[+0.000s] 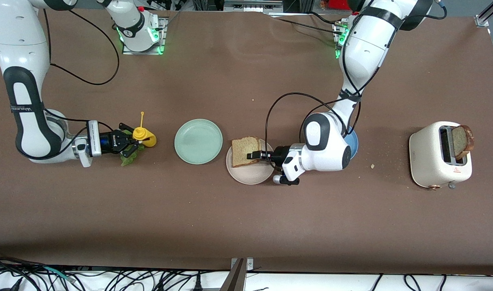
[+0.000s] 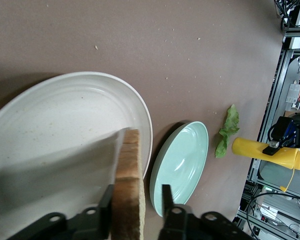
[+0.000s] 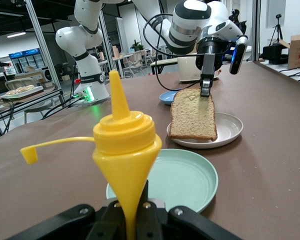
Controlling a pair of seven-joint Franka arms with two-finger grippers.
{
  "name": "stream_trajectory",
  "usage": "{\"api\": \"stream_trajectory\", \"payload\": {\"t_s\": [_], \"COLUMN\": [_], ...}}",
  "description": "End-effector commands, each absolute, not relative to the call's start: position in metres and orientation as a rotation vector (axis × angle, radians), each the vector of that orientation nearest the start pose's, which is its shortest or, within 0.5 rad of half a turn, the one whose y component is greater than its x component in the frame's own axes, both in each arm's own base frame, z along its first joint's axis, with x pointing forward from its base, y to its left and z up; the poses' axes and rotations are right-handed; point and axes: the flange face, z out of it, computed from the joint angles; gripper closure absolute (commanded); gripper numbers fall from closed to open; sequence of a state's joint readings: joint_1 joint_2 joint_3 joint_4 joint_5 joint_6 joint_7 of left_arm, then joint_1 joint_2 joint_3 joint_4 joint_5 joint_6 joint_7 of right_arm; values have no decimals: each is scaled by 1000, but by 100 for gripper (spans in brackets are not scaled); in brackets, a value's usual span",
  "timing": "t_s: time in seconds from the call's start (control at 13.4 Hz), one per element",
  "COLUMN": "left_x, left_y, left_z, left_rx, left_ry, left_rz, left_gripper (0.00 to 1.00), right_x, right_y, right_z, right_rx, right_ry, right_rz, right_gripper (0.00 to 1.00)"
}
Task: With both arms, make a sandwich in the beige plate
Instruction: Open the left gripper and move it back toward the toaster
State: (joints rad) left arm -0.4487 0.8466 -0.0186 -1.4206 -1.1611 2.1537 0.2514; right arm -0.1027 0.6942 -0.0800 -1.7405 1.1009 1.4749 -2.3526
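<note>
A bread slice (image 1: pixel 245 150) is seen in the beige plate (image 1: pixel 250 174), propped on one edge and leaning away from the mint plate (image 1: pixel 198 141). The left gripper (image 1: pixel 256 155) is placed low over the beige plate at the slice's upper edge. In the left wrist view the slice (image 2: pixel 128 192) stands between the two fingers (image 2: pixel 166 199); one finger is against the bread and a small gap shows beside the other, so the jaws are parted around it and not clamped. The left arm's wrist covers most of a blue plate (image 1: pixel 352 143) just beside the beige one, toward the left arm's end of the table.

The right gripper (image 1: pixel 130 142) is found near the right arm's end of the table, its fingers pressed together on a yellow squeeze bottle (image 1: pixel 144 136). A lettuce leaf (image 1: pixel 130 157) lies on the table just under this gripper.

A second slice (image 1: pixel 461 141) sticks up from a white toaster (image 1: pixel 439 154) at the left arm's end of the table.
</note>
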Motion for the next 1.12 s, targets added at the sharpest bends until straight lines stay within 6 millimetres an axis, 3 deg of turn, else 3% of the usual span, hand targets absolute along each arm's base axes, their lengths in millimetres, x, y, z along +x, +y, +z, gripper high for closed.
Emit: {"api": "stream_trajectory", "payload": {"t_s": [0.0,0.22,0.67,0.82,1.04], "left_x": [642,649,670,677,686], "left_y": [-361,-350,-304,-284,-250], "left_z": [203,209,220,228,242], "left_rx": [2204,2205,2241,2263,2391], "left_ry": [40,58,121,137,145], "left_rz": [-208,-190,-137,-114,-121], "left_gripper": [1,1,0,0,0], "right_x": [597,601,610,611,616], "right_y": [-5,-5,-8,-6,-7], "right_z": [205,222,253,255,276], "right_rx": [-1282,-1301,-1346,-1351,-1395], "right_ry": [-1407,-1406,-1414,-1411,-1438], "right_rz": [-748,-734,-661,-653,-589], "right_gripper": [100,100,100,100,100]}}
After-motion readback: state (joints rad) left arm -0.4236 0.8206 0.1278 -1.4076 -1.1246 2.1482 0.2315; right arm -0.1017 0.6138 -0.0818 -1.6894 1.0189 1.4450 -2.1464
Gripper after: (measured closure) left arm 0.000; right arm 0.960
